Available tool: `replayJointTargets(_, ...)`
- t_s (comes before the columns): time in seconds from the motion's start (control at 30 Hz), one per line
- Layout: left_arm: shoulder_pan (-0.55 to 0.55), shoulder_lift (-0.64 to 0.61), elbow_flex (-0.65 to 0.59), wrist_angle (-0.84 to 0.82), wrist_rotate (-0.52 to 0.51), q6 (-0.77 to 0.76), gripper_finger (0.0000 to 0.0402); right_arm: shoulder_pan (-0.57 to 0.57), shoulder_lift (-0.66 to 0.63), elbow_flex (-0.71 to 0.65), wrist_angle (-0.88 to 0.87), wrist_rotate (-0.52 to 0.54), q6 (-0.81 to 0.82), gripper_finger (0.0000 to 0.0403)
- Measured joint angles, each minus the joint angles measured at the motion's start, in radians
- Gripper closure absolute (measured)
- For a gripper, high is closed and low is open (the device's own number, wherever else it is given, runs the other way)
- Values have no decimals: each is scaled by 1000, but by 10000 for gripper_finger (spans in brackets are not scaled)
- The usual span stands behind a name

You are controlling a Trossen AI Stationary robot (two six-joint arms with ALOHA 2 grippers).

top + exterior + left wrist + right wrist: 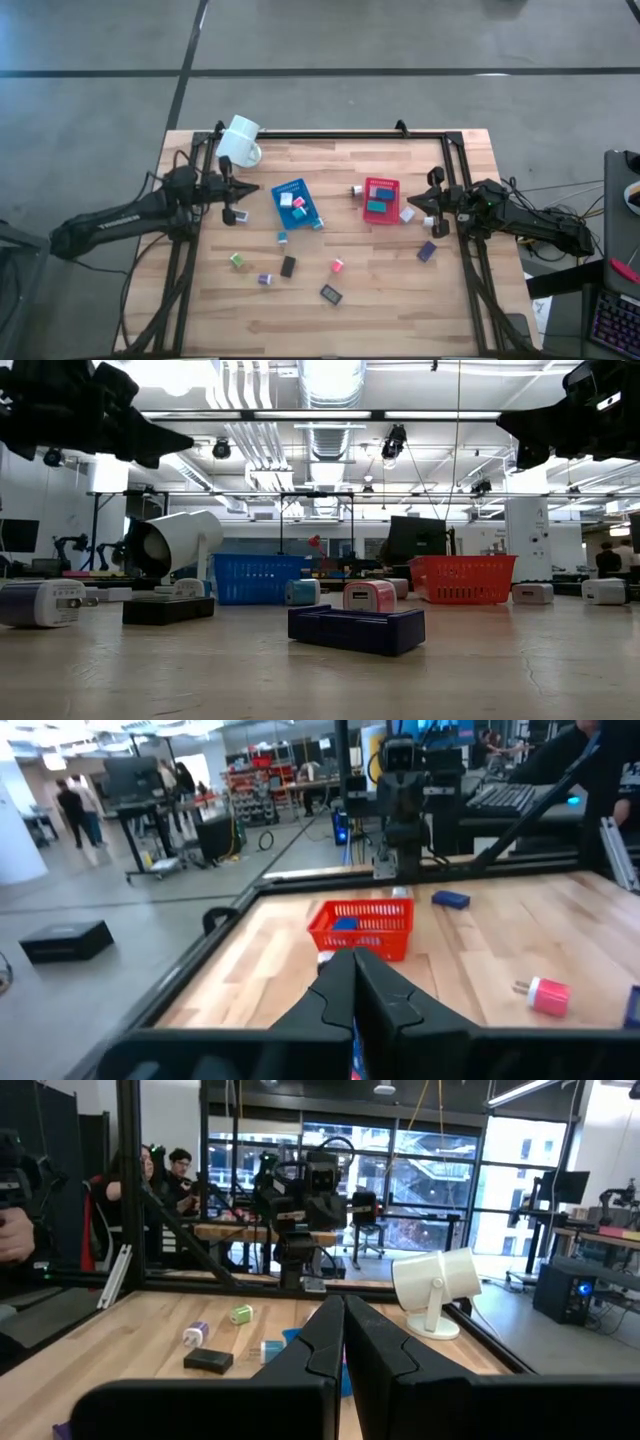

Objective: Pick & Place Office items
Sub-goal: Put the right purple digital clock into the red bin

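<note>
Both arms are dark, near-black, built of chunky jointed segments. The left arm [120, 218] carries pale lettering along its long link. The right arm [520, 220] trails thin cables near its base. Each wrist view shows two black, wedge-shaped fingers [335, 995] with matte, angular faces.

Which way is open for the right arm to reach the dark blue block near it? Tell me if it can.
Probably yes. The dark blue block lies alone on bare wood just in front of the right end effector, with only two white items near it. The end effector is shut and must open first.
</note>
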Motion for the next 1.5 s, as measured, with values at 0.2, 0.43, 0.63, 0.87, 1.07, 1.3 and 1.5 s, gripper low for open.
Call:
replayJointTargets(0.2,10,-1,-21,11,-2,9,400,0,0,0,1,1,-3,394)
replayJointTargets(0.43,43,3,-46,26,-2,1,400,0,0,0,23,3,-20,394)
replayJointTargets(0.63,43,2,-39,31,3,-12,391,0,29,62,25,28,37,394)
replayJointTargets(0.87,43,2,-38,34,4,-21,385,0,193,350,-352,104,184,394)
replayJointTargets(1.07,43,2,-38,35,5,-23,393,3,437,624,-811,156,288,394)
replayJointTargets(1.3,43,3,-38,39,5,-28,393,77,714,872,-1324,160,340,394)
replayJointTargets(1.5,43,3,-38,42,5,-21,393,208,843,930,-1511,199,340,394)
